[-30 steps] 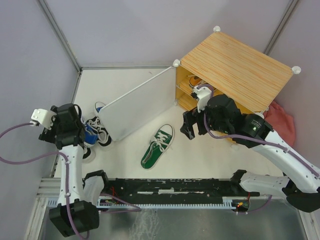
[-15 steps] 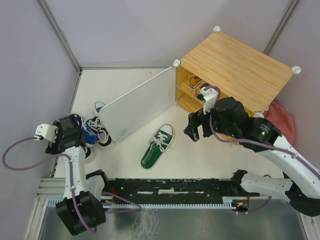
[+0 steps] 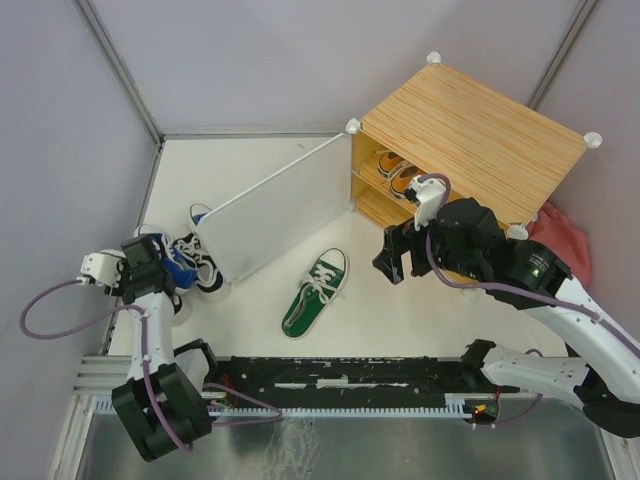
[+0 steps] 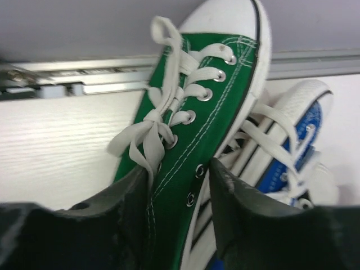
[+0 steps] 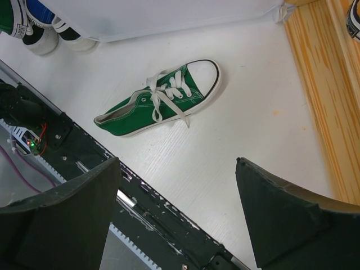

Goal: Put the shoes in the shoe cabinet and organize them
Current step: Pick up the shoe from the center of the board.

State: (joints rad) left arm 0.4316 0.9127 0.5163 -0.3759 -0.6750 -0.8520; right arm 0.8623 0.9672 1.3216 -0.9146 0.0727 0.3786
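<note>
A green shoe with white laces lies between my left gripper's fingers, which are shut on its eyelet side. A blue shoe lies right beside it. From above, my left gripper is low at the far left, over the blue and black shoes. A second green shoe lies alone mid-floor. My right gripper hangs open and empty in front of the shoe cabinet. Orange shoes sit on its shelf.
The cabinet's pale door panel stands swung open toward the left, next to the pile of shoes. A pink cloth lies right of the cabinet. The black base rail runs along the near edge. Grey walls close in the back and left.
My left arm has dropped toward the near left corner and its jaws have closed on the green shoe. My right arm has drifted slightly right, still open.
</note>
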